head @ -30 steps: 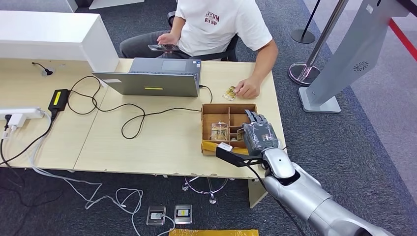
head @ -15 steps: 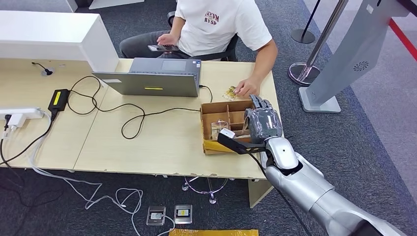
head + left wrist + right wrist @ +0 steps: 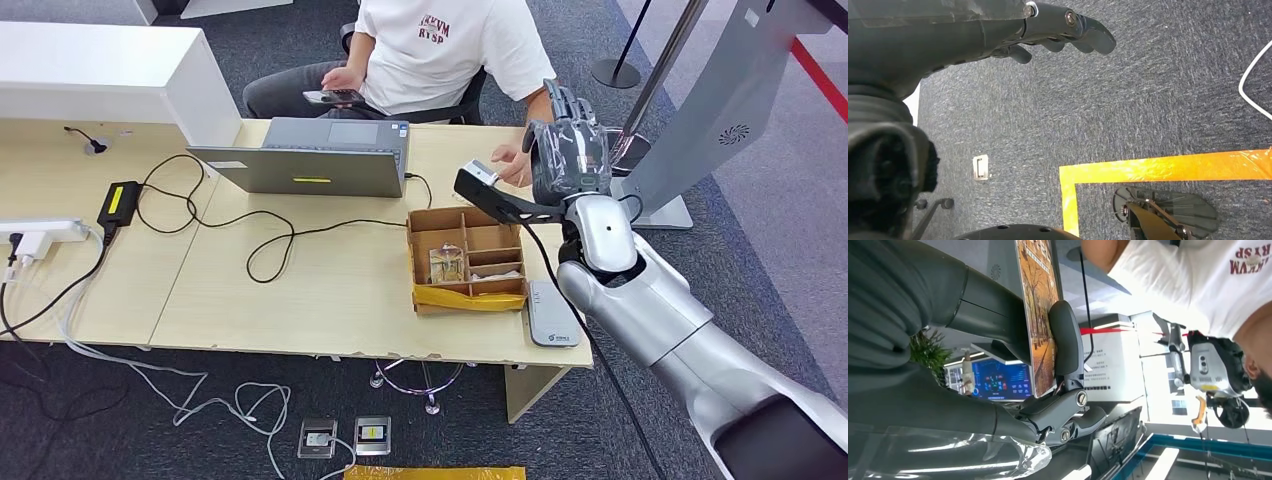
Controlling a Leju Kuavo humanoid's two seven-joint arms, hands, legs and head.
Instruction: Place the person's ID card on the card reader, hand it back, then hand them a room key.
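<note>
My right hand [image 3: 568,150] is raised above the table's far right corner, close to the seated person's hand [image 3: 512,160]. It pinches a room key card [image 3: 1040,315] printed with an orange picture, held edge-on between the thumb [image 3: 1065,337] and the fingers. The white card reader [image 3: 553,313] lies flat at the table's front right corner, beside the cardboard box [image 3: 420,262] of cards. My left hand [image 3: 1048,30] hangs over the grey carpet with nothing in it, fingers loosely apart. The person [image 3: 440,50] sits behind the table, holding a phone [image 3: 332,97].
A grey laptop [image 3: 310,160] stands at the table's back, with black cables [image 3: 260,240] and a power brick [image 3: 118,203] to its left. A grey kiosk base [image 3: 650,205] and a stanchion [image 3: 612,72] stand right of the table.
My right hand rose out of the cardboard box and swung away toward the person's hand, carrying the card. The card reader, hidden under the arm before, is now uncovered.
</note>
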